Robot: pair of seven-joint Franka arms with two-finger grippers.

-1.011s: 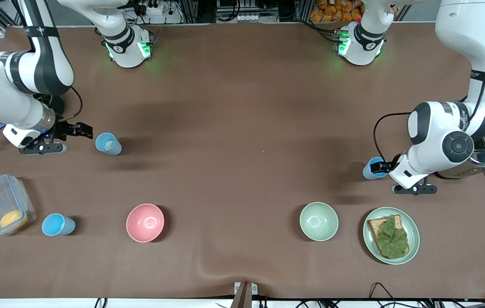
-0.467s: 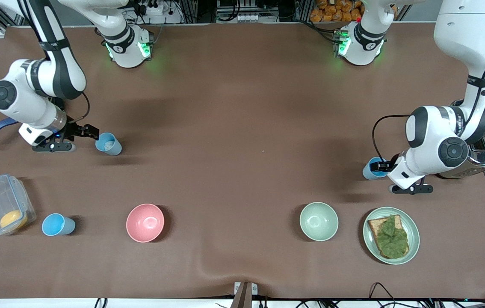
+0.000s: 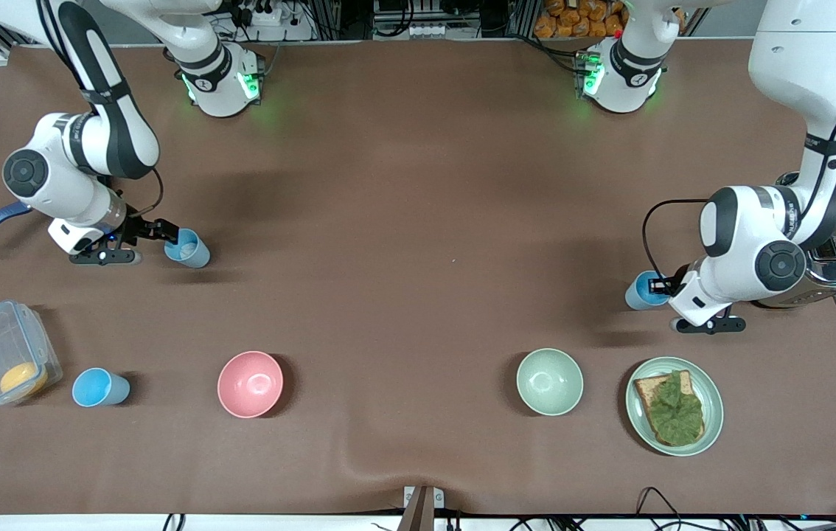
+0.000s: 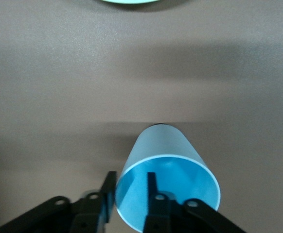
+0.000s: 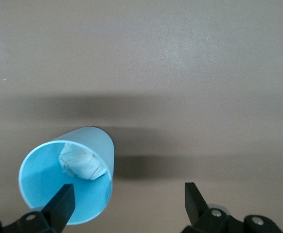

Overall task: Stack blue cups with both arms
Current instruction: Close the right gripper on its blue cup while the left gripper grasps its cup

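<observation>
Now the brown bench (image 3: 418, 221) carries three blue cups. The left pincer (image 3: 660, 283) is closing on the rim of the cup toward the left arm's end (image 3: 639, 292), one finger (image 4: 152, 194) inside, one outside. The right pincer (image 3: 166, 233), spread wide, straddles the rim of the cup with white stuff inside (image 3: 187, 248). At that cup's seven o'clock stands a third cup (image 3: 97, 388).

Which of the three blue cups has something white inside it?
The blue cup at the right gripper holds crumpled white stuff; the other two look empty.
</observation>
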